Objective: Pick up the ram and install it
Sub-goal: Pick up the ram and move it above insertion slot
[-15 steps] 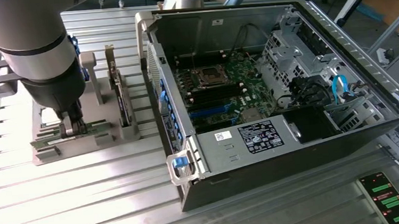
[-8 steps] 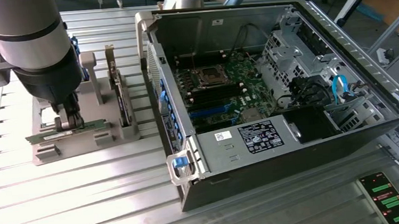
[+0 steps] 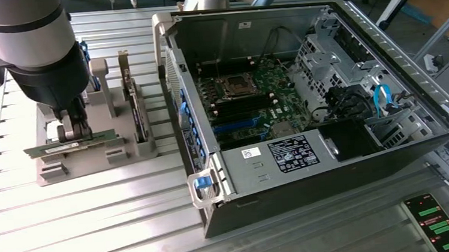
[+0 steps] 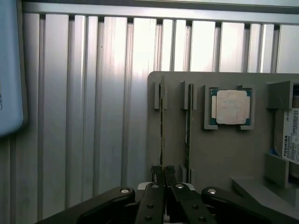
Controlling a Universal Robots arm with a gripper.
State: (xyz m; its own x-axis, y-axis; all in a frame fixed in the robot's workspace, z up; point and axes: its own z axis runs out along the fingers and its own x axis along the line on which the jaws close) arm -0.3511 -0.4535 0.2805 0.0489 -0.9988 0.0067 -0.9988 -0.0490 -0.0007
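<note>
Pinching the ram (image 3: 50,149) by its top edge — the tool (image 3: 73,136).

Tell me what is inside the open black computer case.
Green motherboard with square processor socket, silver drive cage, blue cable. The labelled grey metal box hides whatever lies beneath it.

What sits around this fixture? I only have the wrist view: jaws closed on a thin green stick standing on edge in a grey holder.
Observer: An open computer case lies beside the grey holder, on the exterior view's right.
Operator: Can you see the board inside?
Observer: Yes, the motherboard faces up, with long dark slots beside the processor socket.
Operator: Anything else standing in the holder?
Observer: A wider card stands upright between the ram and the case.
</note>
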